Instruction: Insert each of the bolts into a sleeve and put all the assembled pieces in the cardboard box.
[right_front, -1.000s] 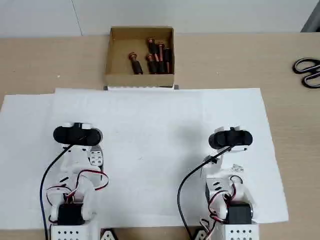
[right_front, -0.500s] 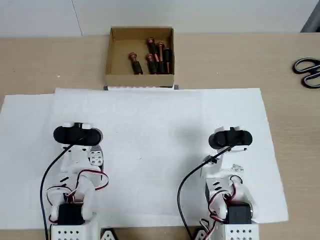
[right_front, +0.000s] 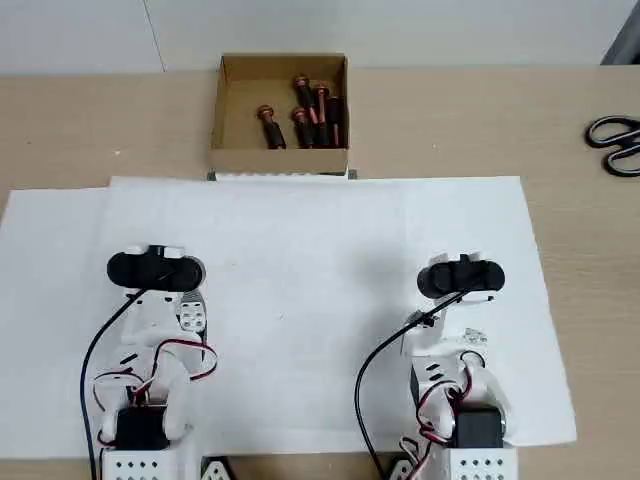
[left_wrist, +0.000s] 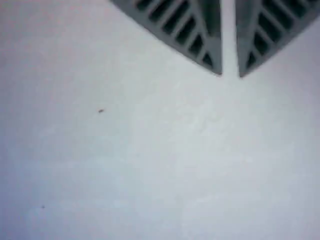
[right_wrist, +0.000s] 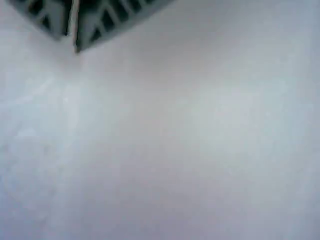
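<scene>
High view, cardboard box (right_front: 280, 160) at paper (right_front: 320, 250) edge

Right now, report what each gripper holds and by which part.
Nothing is held. The left gripper and the right gripper are both empty above the white paper; the bolt pieces lie in the cardboard box.

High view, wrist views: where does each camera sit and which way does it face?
High view: fixed above, looking down on brown cardboard box and white paper sheet; two white arms show.
Left wrist view: on that wrist, facing the sheet closely; grey left hand shows.
Right wrist view: likewise; grey right hand shows.
Shared: the sheet.
</scene>
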